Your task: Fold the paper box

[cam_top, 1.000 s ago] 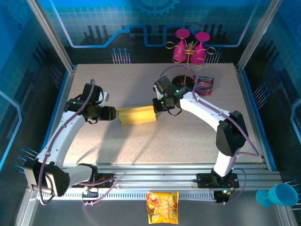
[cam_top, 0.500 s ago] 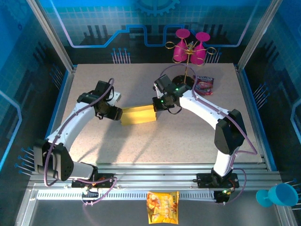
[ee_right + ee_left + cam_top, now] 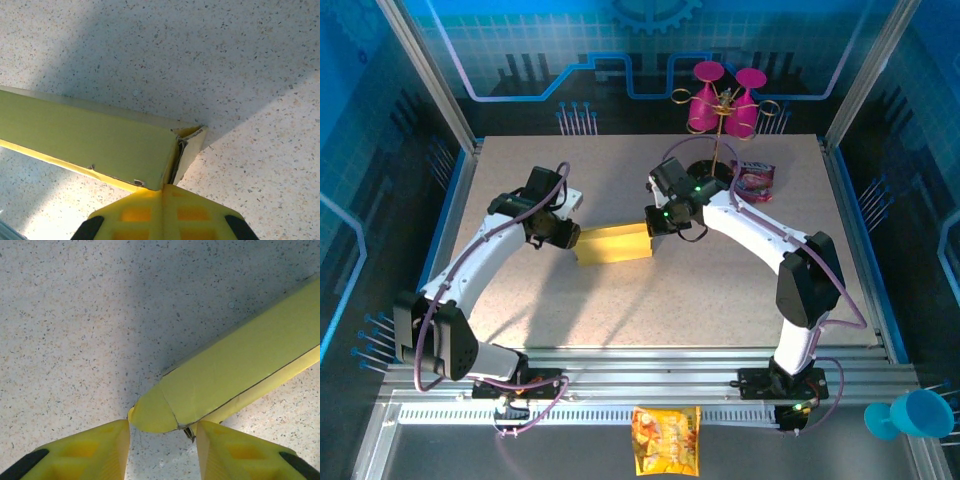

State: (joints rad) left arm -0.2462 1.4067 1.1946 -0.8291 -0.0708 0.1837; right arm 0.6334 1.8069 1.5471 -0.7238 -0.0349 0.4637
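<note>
The paper box (image 3: 612,243) is a golden-yellow folded sleeve at the middle of the table, held between the two arms. My left gripper (image 3: 570,236) is at its left end. In the left wrist view the rounded end flap (image 3: 150,412) sits right at my parted fingertips (image 3: 110,440), and table shows between them below it. My right gripper (image 3: 655,222) is at the box's right end. There the fingers (image 3: 145,212) are pressed together, with the thin edge of the box's end flap (image 3: 187,147) running into their tips.
A gold rack with pink glasses (image 3: 725,100) stands at the back on a black base (image 3: 705,170), with a small printed packet (image 3: 755,178) beside it. An orange snack bag (image 3: 666,440) lies beyond the front rail. A blue cup (image 3: 910,415) sits at the lower right.
My left arm has swung in toward the box's left end and its jaws have narrowed around the flap. The right arm and the box have barely moved.
</note>
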